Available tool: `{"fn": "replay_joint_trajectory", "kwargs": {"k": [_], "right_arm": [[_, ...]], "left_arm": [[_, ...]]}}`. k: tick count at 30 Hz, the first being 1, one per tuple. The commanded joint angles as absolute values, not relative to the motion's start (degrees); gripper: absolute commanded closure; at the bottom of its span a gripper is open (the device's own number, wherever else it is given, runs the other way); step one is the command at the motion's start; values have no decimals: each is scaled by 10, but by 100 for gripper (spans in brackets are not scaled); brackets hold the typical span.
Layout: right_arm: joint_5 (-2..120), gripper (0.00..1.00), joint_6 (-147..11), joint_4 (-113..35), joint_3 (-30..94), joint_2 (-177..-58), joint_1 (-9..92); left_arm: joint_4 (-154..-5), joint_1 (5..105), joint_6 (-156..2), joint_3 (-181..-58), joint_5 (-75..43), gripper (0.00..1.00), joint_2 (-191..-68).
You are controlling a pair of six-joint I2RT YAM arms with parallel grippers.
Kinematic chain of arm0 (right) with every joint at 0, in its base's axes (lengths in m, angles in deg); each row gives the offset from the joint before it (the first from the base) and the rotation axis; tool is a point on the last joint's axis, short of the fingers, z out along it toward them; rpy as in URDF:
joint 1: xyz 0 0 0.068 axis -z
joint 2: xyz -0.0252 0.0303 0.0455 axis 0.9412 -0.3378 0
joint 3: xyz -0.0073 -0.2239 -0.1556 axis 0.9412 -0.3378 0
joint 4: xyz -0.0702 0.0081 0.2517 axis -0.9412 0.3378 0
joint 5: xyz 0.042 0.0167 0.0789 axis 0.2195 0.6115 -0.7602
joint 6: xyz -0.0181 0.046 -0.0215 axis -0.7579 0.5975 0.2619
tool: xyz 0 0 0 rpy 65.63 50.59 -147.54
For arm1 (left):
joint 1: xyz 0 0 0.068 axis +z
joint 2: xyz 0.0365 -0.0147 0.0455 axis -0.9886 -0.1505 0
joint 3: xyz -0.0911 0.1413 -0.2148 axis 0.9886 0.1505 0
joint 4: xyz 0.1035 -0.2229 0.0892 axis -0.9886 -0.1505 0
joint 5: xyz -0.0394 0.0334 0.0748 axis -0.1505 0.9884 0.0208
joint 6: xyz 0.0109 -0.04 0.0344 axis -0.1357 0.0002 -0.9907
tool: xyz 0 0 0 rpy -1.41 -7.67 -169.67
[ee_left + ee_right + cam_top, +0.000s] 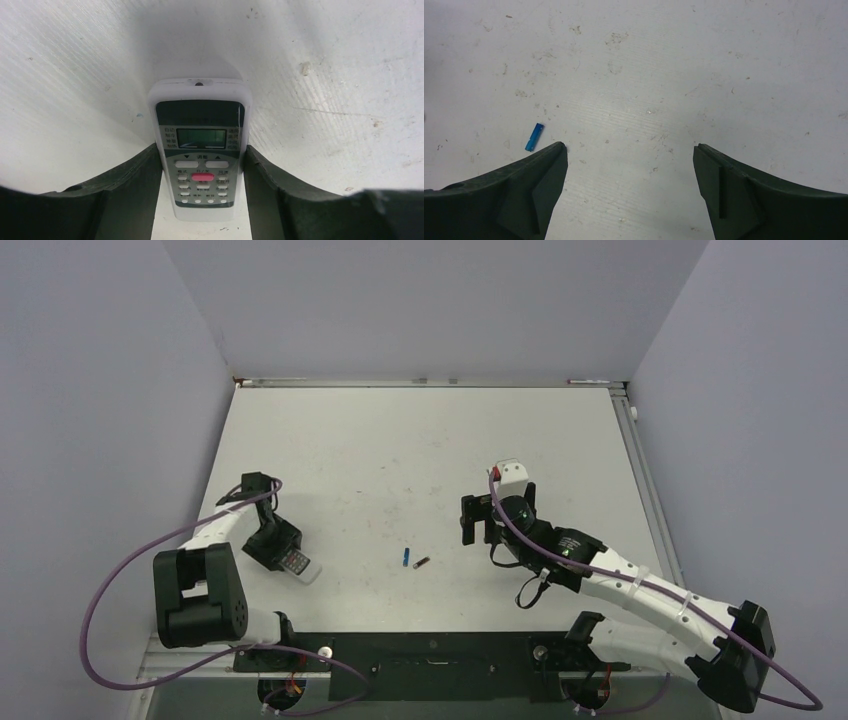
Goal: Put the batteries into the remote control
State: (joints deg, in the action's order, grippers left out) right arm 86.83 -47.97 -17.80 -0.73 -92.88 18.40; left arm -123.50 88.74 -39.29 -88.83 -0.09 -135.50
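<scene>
While the remote control [200, 130] is being grasped by the left claw [202, 150], its button face is being turned up toward the wrist camera. Both dark fingers [135, 190] are being pressed against the long sides of the handset at the level of its buttons, and the screen end is being shown sticking out beyond the fingertips. Whether the handset is being rested on the table [400, 440] or held just above it cannot be told.

The right claw [629, 146] is being held spread wide, with nothing between its fingers and only bare, scuffed table being seen beneath the gap. The blue battery [534, 137] is being seen lying flat on the table just outside this claw, beside the tip of the finger that is facing the left claw. From overhead, the dark battery [421, 563] is being seen lying just beside the blue one, on the side nearer the right claw. Both batteries are being shown between the two claws, closer to the right claw and well apart from the left claw and the remote control.
</scene>
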Motion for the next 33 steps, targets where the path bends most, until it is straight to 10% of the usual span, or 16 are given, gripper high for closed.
{"fn": "replay_joint_trajectory", "kwargs": {"k": [1,33], "right_arm": [[864,4,-461,-174,-12,-911,183],[633,17,-370,-357,-2,-969,135]], "left_arm": [[-1149,893,-383,-869,-55,100,-1344],[-1110,783,-286,-826,-291,100,-1069]]}}
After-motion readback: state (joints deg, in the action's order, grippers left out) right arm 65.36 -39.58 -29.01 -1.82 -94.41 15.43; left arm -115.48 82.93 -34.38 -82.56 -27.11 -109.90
